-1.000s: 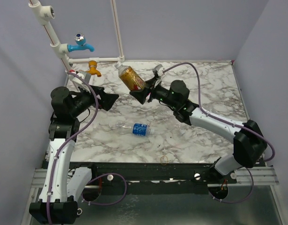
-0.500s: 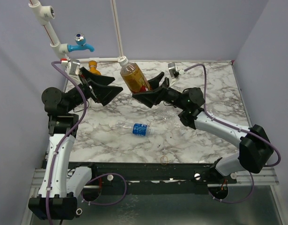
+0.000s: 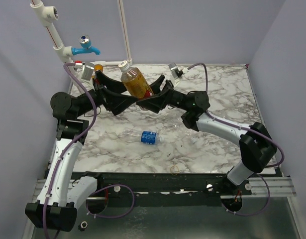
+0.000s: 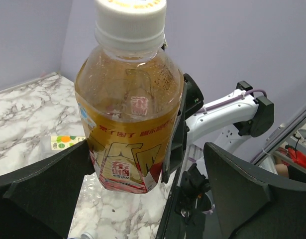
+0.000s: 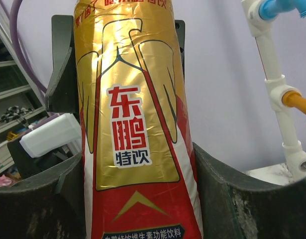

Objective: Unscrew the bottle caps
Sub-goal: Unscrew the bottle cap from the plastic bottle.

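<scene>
My right gripper [image 3: 145,95] is shut on the lower body of the amber bottle [image 3: 134,82] with the red-gold label [image 5: 135,134], and holds it up over the back of the table. Its white cap [image 3: 124,64] is on and points up and away. In the left wrist view the cap [image 4: 130,20] sits at the top of the bottle [image 4: 130,114]. My left gripper [image 3: 125,98] is open wide, with its fingers to either side of the bottle's lower half. A blue-labelled bottle [image 3: 149,137] lies on its side on the marble table [image 3: 222,94].
A white pipe frame at the back left carries a blue tap [image 3: 85,48] and an orange tap [image 3: 98,66] close behind my left gripper. A crumpled clear bottle [image 3: 175,124] lies under the right arm. A thin yellowish ring [image 3: 174,170] rests by the front edge.
The right gripper has lifted the amber bottle higher. The left gripper has swung in from the left, so its open fingers now flank the bottle.
</scene>
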`<control>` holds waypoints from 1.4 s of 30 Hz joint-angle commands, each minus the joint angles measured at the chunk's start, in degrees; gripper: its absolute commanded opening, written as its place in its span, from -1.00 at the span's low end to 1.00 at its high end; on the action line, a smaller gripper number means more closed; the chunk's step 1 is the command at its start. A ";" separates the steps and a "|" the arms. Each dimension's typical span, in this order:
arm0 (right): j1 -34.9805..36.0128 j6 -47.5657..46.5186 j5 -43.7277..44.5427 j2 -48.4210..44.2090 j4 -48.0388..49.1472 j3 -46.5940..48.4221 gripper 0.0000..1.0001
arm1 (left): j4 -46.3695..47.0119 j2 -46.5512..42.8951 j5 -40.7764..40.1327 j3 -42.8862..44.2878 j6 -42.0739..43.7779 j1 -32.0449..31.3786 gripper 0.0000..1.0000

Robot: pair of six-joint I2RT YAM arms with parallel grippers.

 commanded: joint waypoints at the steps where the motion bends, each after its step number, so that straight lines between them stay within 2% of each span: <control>1: -0.12 2.61 -2.06 1.31 4.25 2.60 0.04 | 2.03 0.76 -0.14 1.55 2.10 -1.05 0.97; 4: 0.10 2.89 -2.28 2.23 4.81 2.98 0.03 | 2.03 1.95 -0.84 2.27 3.20 -1.90 0.93; 11: 1.25 0.25 -2.00 3.29 2.19 3.79 0.01 | 2.01 4.36 -0.38 4.33 5.47 -3.65 0.67; 15: 1.43 -0.60 -1.14 3.45 1.82 3.25 0.02 | 1.96 5.21 0.01 4.83 6.30 -4.35 0.45; 18: 1.73 -2.41 -1.18 3.40 -1.10 3.96 0.06 | 1.68 5.66 0.45 4.57 7.27 -4.72 0.19; 21: 1.87 -3.87 -1.83 3.27 -4.69 4.64 0.25 | 1.57 6.08 -0.11 4.69 8.20 -4.87 -0.27; 23: 1.84 -6.12 -1.68 1.97 -9.18 4.31 0.54 | 1.32 6.32 -0.34 5.06 8.95 -4.87 -0.43; 27: 1.31 -17.42 0.04 -4.47 -24.76 3.45 0.93 | -0.67 6.52 0.78 6.46 11.67 -4.92 -0.44; 29: 0.51 -24.33 1.12 -8.20 -36.42 5.05 1.00 | -2.43 6.36 2.19 6.82 14.28 -4.87 -0.44; 32: -0.48 -34.37 4.07 -12.80 -55.20 9.97 1.00 | -8.63 5.97 4.20 6.89 22.79 -4.84 -0.46; 36: -0.82 -42.90 3.69 -15.56 -71.02 17.49 1.00 | -22.98 4.38 5.28 4.24 41.43 -5.14 -0.54; 40: -0.78 -44.87 1.49 -14.10 -76.75 22.88 1.00 | -31.62 3.12 0.06 0.17 57.11 -7.57 -0.68; 42: -0.77 -43.98 0.85 -12.68 -76.57 24.11 0.99 | -32.32 2.37 -3.18 -1.41 60.51 -9.69 -0.68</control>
